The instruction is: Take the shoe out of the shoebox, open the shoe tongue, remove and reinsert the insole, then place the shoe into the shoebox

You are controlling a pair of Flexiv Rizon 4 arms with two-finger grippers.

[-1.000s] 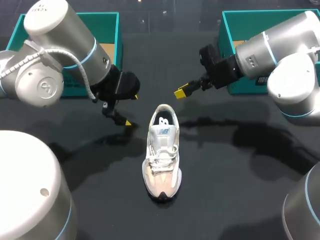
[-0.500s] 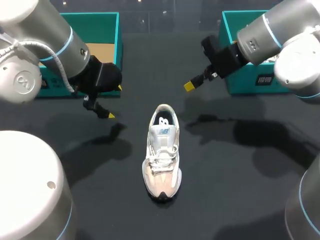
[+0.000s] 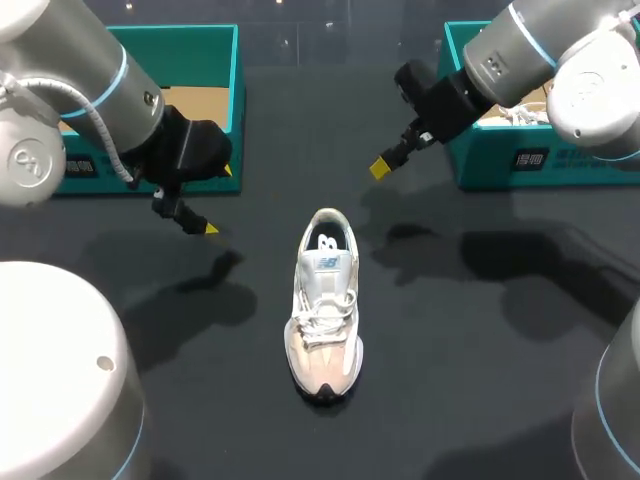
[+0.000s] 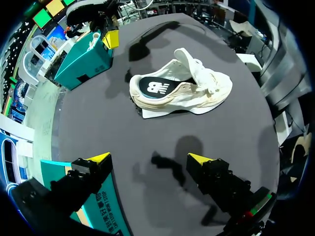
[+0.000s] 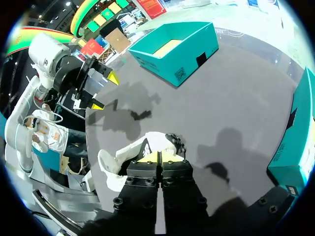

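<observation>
The left gripper [image 4: 149, 158], spread apart, and right gripper [image 5: 159, 156], pinched together empty, have backed off the shoe [image 3: 325, 305], whose insole [image 4: 156, 87] seems reinserted, leaving boxing.

One shoe [image 3: 325, 300] lies on the one table [image 3: 450, 380]; it has one tongue [image 3: 326, 268], one set of white laces [image 3: 322, 318], and one dark insole [image 3: 328, 240] showing at the heel. Shoeboxes: two, both teal; the left shoebox [image 3: 236, 70] and the right shoebox [image 3: 520, 165]. Arms: two; the left arm [image 3: 70, 80] and the right arm [image 3: 520, 50]. Grippers: two; the left gripper [image 4: 150, 158] and the right gripper [image 3: 380, 168]. Yellow fingertips [image 4: 101, 157]: four, two to each gripper (from above, the right pair reads as one yellow block). One white laced thing [image 3: 515, 112] lies in the right shoebox, mostly hidden; whether it is a second shoe cannot be told.
</observation>
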